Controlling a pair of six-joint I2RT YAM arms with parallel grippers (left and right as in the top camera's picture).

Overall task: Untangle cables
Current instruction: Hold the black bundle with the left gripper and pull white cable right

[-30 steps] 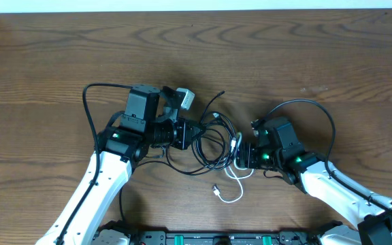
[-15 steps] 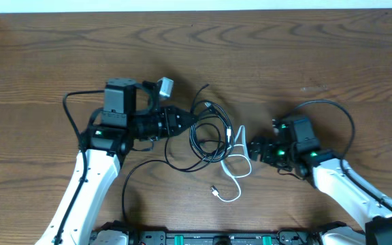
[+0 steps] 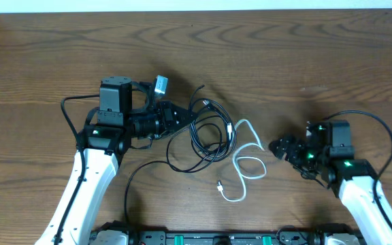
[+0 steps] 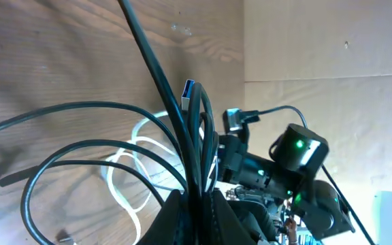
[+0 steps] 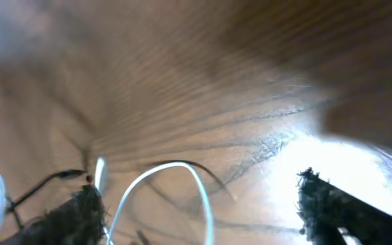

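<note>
Black cords [image 4: 192,160] pinched in shut left jaws, loops piled on the table [image 3: 305,61], seemingly yet unsorted; whitish strand [image 3: 252,131] loose just beside them; right jaws wide, empty. Looks roughly halfway.

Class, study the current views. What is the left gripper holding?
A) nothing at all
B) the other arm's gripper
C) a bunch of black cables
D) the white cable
C: in the left wrist view the left gripper is shut on the black cables, while the white cable lies loose on the table.
</note>
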